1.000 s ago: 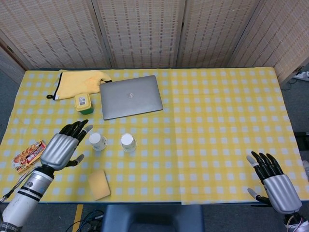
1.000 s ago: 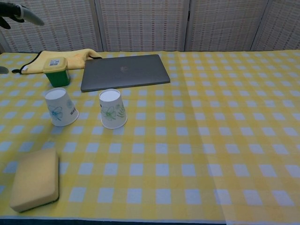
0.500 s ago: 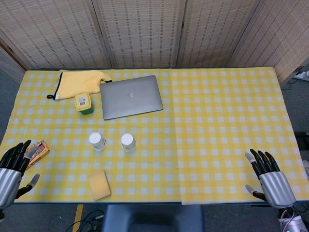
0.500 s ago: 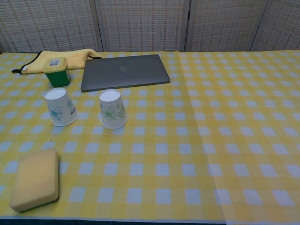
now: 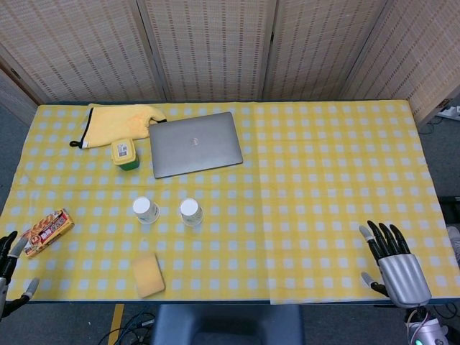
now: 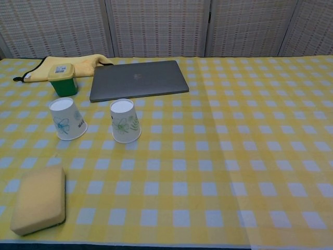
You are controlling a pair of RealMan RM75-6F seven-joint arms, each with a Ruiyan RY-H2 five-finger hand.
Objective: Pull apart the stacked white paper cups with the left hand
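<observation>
Two white paper cups with a floral print stand upside down and apart on the checked cloth: the left cup (image 5: pixel 146 210) (image 6: pixel 67 119) and the right cup (image 5: pixel 190 211) (image 6: pixel 125 121). Only the fingertips of my left hand (image 5: pixel 10 269) show at the bottom left corner of the head view, spread and empty, far from the cups. My right hand (image 5: pixel 394 267) hovers at the table's front right edge, fingers apart, holding nothing. Neither hand shows in the chest view.
A closed grey laptop (image 5: pixel 195 143) lies behind the cups. A green tub (image 5: pixel 124 154) and a yellow cloth (image 5: pixel 118 120) sit at the back left. A yellow sponge (image 5: pixel 147 274) lies near the front edge, and a snack packet (image 5: pixel 47 231) at the far left.
My left hand has drawn back from beside the left cup to the bottom left corner, nearly out of the head view. My right hand has slipped slightly lower. The cups have not moved.
</observation>
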